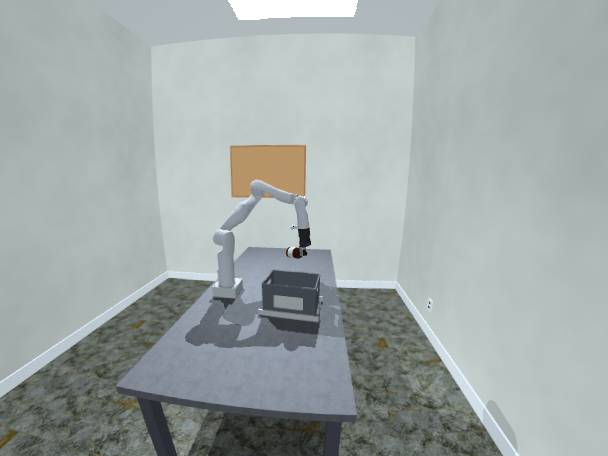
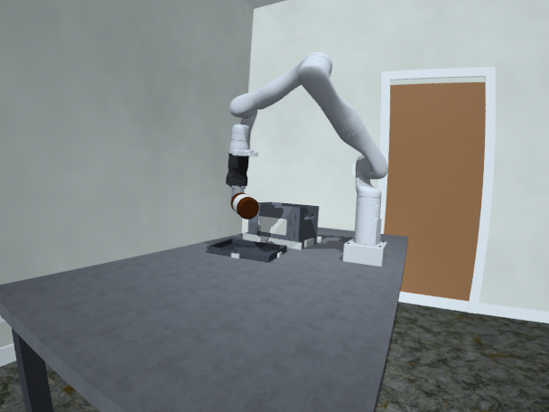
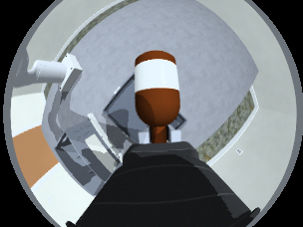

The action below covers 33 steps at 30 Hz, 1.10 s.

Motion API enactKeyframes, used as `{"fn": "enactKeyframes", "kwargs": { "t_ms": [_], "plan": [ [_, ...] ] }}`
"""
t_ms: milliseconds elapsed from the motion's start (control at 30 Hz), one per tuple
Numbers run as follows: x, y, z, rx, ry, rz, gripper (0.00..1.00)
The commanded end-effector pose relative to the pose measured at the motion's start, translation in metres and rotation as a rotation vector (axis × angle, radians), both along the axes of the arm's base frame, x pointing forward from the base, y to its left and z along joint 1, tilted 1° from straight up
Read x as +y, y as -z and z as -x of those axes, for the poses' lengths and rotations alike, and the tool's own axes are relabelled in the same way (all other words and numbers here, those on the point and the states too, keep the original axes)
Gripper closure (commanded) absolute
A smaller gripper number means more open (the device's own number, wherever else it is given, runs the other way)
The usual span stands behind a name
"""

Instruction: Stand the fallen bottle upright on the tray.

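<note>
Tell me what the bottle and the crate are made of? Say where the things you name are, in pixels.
The bottle [image 1: 293, 252] [image 2: 247, 208] [image 3: 157, 107] looks like smooth brown glass or plastic, with soft shading and a plain white band. The crate [image 1: 291, 293] [image 2: 295, 221] could be dull grey plastic, judging by its thin, flat walls.

Pale, mottled walls; white baseboard. Floor patterned green-grey with ochre flecks. Long grey table. Orange-tan board on far wall. Brown door, white frame. Bright ceiling panel overhead.
</note>
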State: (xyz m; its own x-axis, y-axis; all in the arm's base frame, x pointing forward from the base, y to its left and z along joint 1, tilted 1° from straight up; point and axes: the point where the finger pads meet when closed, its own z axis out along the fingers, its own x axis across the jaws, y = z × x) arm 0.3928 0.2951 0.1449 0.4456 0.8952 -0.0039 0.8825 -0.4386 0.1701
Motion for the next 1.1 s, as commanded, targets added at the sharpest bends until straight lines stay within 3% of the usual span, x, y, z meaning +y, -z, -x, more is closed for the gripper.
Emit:
{"fn": "enactKeyframes", "kwargs": {
  "t_ms": [0, 1067],
  "plan": [
    [0.0035, -0.0006, 0.0029, -0.005, -0.008, 0.001, 1.0],
    [0.0035, -0.0012, 0.003, -0.021, -0.009, 0.008, 1.0]
  ]
}}
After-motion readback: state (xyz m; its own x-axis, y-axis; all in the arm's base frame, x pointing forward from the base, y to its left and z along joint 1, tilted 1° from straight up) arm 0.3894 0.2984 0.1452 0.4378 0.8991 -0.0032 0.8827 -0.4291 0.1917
